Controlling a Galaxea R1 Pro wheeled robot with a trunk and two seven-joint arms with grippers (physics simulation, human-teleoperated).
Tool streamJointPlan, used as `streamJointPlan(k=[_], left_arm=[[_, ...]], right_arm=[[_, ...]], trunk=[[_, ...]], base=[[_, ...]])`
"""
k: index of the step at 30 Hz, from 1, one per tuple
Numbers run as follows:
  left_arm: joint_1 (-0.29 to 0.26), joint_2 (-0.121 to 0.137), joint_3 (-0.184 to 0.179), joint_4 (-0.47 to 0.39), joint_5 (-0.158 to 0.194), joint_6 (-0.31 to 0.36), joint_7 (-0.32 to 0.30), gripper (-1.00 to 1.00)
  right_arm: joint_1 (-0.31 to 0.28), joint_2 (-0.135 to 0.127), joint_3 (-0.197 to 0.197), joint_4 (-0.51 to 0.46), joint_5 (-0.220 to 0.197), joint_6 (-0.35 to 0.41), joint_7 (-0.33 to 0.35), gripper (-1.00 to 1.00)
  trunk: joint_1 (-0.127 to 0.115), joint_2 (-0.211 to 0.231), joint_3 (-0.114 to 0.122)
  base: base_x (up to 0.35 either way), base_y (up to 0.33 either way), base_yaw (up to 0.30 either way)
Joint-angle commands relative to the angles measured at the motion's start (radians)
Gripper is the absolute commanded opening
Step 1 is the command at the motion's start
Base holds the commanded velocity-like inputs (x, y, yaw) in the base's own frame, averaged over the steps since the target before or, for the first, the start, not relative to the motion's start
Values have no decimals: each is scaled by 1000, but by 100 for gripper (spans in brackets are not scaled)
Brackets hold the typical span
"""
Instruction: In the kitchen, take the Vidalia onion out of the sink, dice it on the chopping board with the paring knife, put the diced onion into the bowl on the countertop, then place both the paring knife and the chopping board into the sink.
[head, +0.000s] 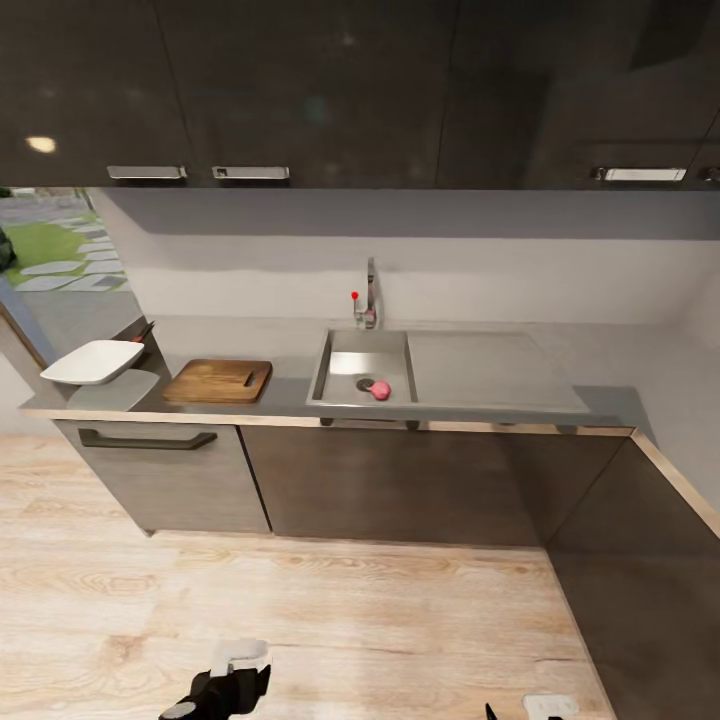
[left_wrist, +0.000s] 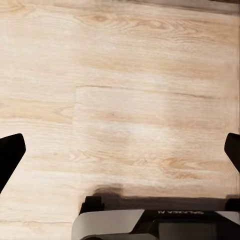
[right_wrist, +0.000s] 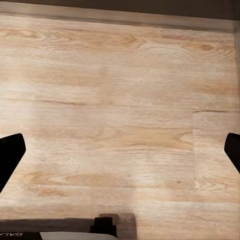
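Both tools spread wide, empty, over pale wood-grain floor; left tool, right tool. Round pink onion in steel sink; brown board long axis w/ grey surface edge

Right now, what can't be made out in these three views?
- Paring knife: head view, mostly hidden behind the bowl; too small to make out the blade.
- Onion: a tiny pink lump in the sink, detail unreadable.
- Left gripper and right gripper: wrist views, fingers cut off by the edges.
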Motion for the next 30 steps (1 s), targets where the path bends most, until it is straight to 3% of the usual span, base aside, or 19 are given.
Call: streamJointPlan(k=[1,3,9,13,17,19,23,30], left_arm=[[-14,-1,-1,-23,5,41,0,100],[-33,-4,-10,-54,5,80,0,100],[-106,-21,-81,-160,5,207,1,100],[-180,-43,-95,-221,5,315,1,100],[-241,-55,-107,-253,6,352,2,100],[-288,-63,-131,-305,6,443,2,100],[-346,-74,-145,-392,6,566,2,100],[-431,-97,-148,-435,7,626,3,100]], right_arm=[[-1,0,-9,0,9,-4,4,100],[-1,0,-9,1,9,-4,4,100],[-1,0,-9,1,9,-1,3,100],[-1,0,-9,0,9,-1,2,100],[-1,2,-9,0,9,-2,2,100],[-1,3,-9,0,9,-2,2,100],[-1,1,-10,0,9,-2,1,100],[-1,0,-10,0,9,-2,1,100]], trunk=[[0,-2,-2],[0,-2,-2],[0,-2,-2],[0,-2,-2],[0,-2,-2],[0,-2,-2],[0,-2,-2],[0,-2,-2]], base=[[0,0,0],[0,0,0],[0,0,0],[0,0,0],[0,0,0],[0,0,0],[0,0,0],[0,0,0]])
